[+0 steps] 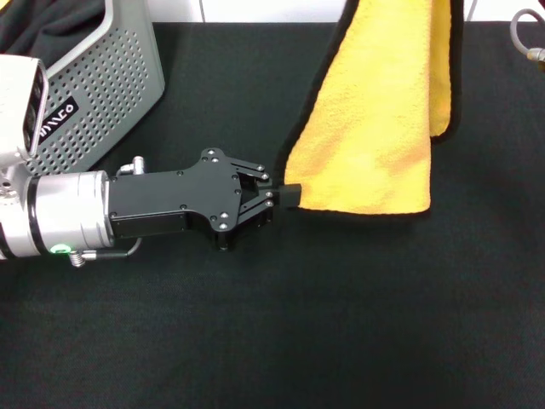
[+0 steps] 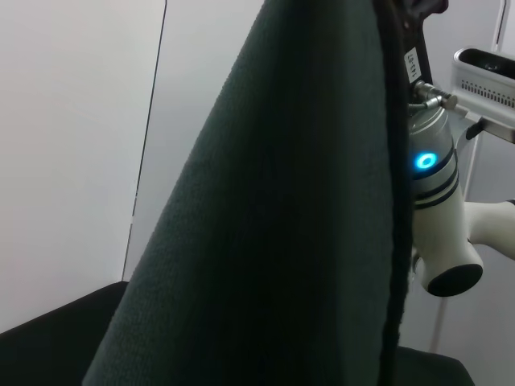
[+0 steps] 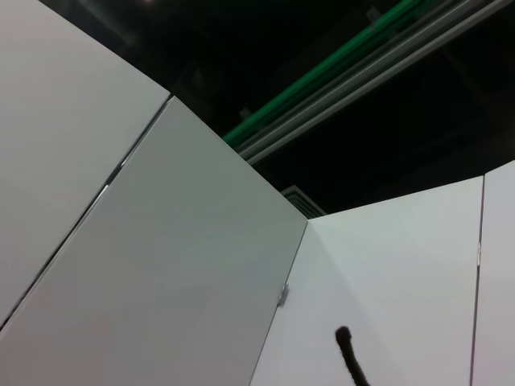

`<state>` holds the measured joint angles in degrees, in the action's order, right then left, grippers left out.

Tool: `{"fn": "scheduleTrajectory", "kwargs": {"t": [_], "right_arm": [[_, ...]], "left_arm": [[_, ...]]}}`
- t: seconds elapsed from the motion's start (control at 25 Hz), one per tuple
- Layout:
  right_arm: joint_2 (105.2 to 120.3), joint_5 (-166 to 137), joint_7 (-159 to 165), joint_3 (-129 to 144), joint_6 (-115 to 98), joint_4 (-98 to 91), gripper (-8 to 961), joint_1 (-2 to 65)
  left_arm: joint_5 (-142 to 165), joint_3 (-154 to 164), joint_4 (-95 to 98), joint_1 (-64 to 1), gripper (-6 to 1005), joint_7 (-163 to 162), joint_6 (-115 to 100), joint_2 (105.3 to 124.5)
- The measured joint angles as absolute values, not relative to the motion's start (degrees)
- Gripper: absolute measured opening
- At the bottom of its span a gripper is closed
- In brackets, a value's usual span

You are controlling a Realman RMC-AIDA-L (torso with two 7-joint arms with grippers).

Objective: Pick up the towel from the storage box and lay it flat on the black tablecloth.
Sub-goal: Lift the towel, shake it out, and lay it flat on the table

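Observation:
The yellow-orange towel (image 1: pixel 383 111) with black edging hangs folded from above the far right of the black tablecloth (image 1: pixel 341 324), its lower edge just over the cloth. My left gripper (image 1: pixel 288 194) reaches in from the left and is closing on the towel's lower left corner. The left wrist view shows the towel's grey reverse side (image 2: pixel 282 241) close up. Beyond it is my right arm (image 2: pixel 434 201) with a blue ring light, its gripper at the towel's top edge with the fingers hidden. The light grey storage box (image 1: pixel 102 77) stands at the far left.
The storage box has perforated sides and a small black label (image 1: pixel 58 115); dark fabric shows inside it. A cable loop (image 1: pixel 526 38) is at the far right edge. The right wrist view shows white wall panels (image 3: pixel 161 265), a dark ceiling and a small black object poking up at the bottom.

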<state>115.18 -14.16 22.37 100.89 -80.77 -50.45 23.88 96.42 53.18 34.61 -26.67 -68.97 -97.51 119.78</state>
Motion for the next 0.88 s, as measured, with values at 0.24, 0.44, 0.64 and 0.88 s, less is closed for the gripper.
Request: {"fn": "scheduleTrajectory", "kwargs": {"t": [0.24,0.44,0.64,0.88], "right_arm": [[114.57,-14.3,23.3,100.9,-80.8,-50.4,16,22.5],[113.39,-15.8,28.3,100.8,-81.0,-50.5,16,19.6],[110.91,-20.3,42.3,98.0,-81.7,-51.5,16,17.1],[109.65,-34.5,62.1,86.7,-90.2,-51.9,16,13.4]], "left_arm": [[95.9,52.9,35.0,-26.3,52,-70.0,-97.3,119.71],[95.5,52.8,39.4,-25.6,44,-73.9,-99.9,119.03],[91.3,52.6,46.8,-24.0,36,-77.1,-111.7,116.02],[82.5,57.1,54.3,-20.9,31,-83.7,-116.5,110.79]]}}
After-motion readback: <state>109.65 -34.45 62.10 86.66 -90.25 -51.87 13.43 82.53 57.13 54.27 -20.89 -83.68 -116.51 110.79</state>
